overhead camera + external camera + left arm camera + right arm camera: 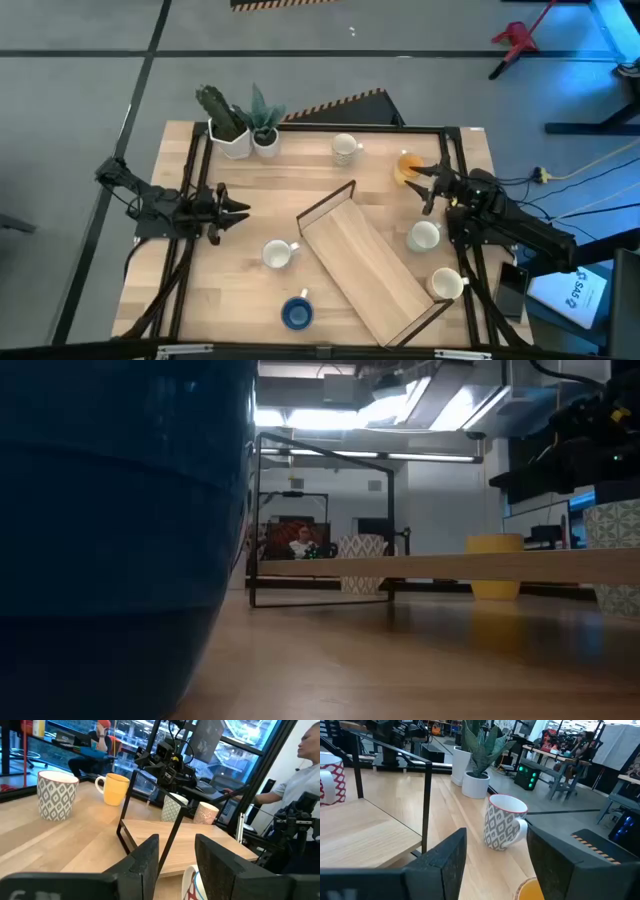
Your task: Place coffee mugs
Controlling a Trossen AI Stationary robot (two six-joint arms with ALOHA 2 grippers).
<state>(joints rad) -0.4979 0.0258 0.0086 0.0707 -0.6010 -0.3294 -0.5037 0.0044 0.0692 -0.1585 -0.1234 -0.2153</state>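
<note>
**Mugs scattered on the counter, both claws empty**

While both arms are raised well above the counter (240,290), neither holds a mug.

Right claw (425,187): fingers spread, nothing between them. It sits at the counter's far right, just beside the orange mug (405,167), which lies a little beyond and inboard of the fingertips. In the right wrist view the orange rim (532,890) shows low between the two dark fingers (442,862), very near them but not gripped. Farther ahead of that claw stands a grey-diamond patterned mug (504,827), upright, handle turned to one side; in the high view it is the white mug (345,149) at the far edge, well apart from the claw.

Left claw (232,211): fingers apart, empty, at the left side of the counter. Nearest mug is a white one (276,254), set nearer the front edge and toward the centre from the fingertips, not touching. The left wrist view shows its rim with red marking (192,885) low between the fingers.

Other mugs:
- dark blue mug (296,313) near the front edge, close to the low camera, filling the left of that view (110,540).
- two white mugs on the right side, one (423,236) beside the right arm, one (447,285) nearer the front.

A wooden tray with a black wire frame (365,265) lies diagonally across the centre. Two white plant pots (250,140) stand at the far left corner. A person (305,775) is seen beyond the counter.
</note>
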